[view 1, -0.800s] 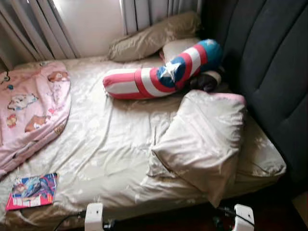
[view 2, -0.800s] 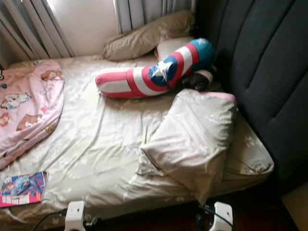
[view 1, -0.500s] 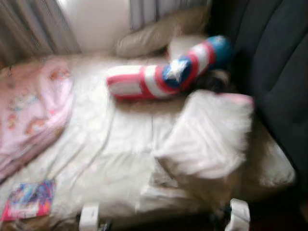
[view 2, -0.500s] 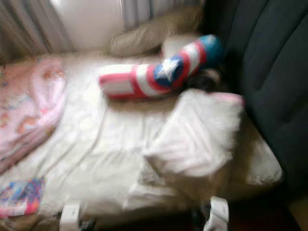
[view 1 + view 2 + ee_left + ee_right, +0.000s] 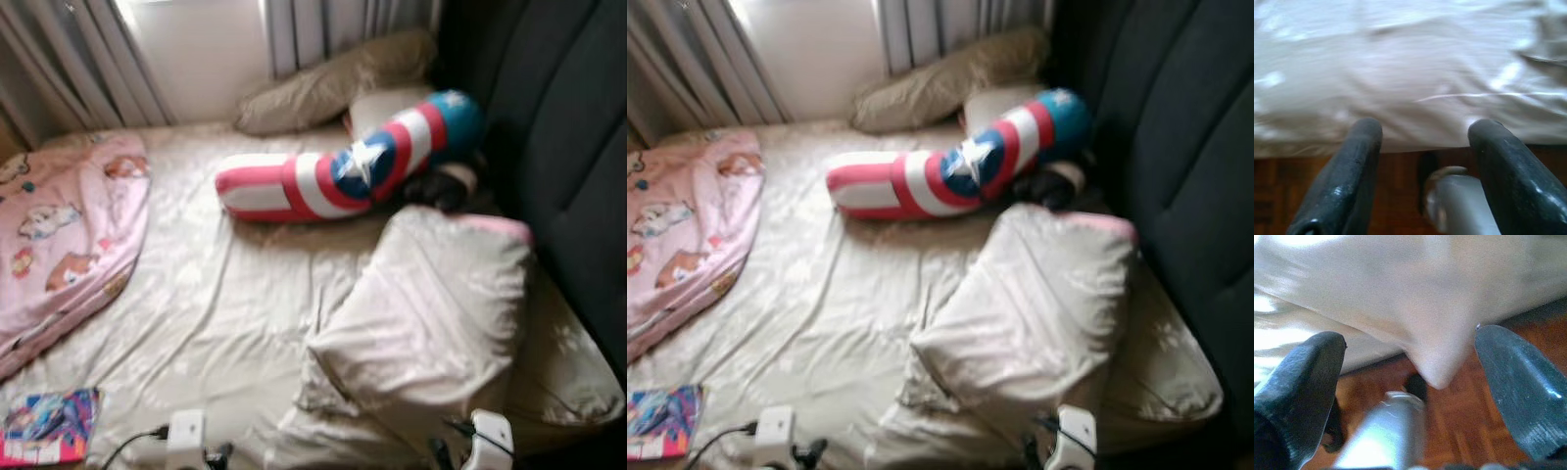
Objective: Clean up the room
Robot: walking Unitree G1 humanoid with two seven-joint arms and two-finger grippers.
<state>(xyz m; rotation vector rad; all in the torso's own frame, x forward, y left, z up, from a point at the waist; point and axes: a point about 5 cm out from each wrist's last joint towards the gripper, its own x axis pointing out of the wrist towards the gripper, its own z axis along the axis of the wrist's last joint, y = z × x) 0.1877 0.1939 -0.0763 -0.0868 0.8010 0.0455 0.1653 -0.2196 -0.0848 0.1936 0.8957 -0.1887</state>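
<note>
A bed with a crumpled beige sheet (image 5: 225, 304) lies before me. On it are a big beige pillow (image 5: 431, 323) at the near right, a red, white and blue star bolster (image 5: 343, 171) farther back, a pink cartoon blanket (image 5: 59, 225) at the left, and a colourful comic book (image 5: 49, 441) at the near left corner. My left gripper (image 5: 1425, 128) is open, above the bed's near edge. My right gripper (image 5: 1410, 340) is open too, above the pillow's overhanging corner (image 5: 1435, 367). Neither holds anything.
A dark padded headboard (image 5: 578, 147) rises along the right. Two more pillows (image 5: 323, 83) and a dark soft thing (image 5: 441, 186) lie at the bed's far end, under curtains (image 5: 69, 69). Wooden floor (image 5: 1474, 431) runs below the bed edge.
The whole picture has shifted and the bed looks nearer, so the camera has moved. The blur of half a second ago has mostly gone. Nothing on the bed has moved.
</note>
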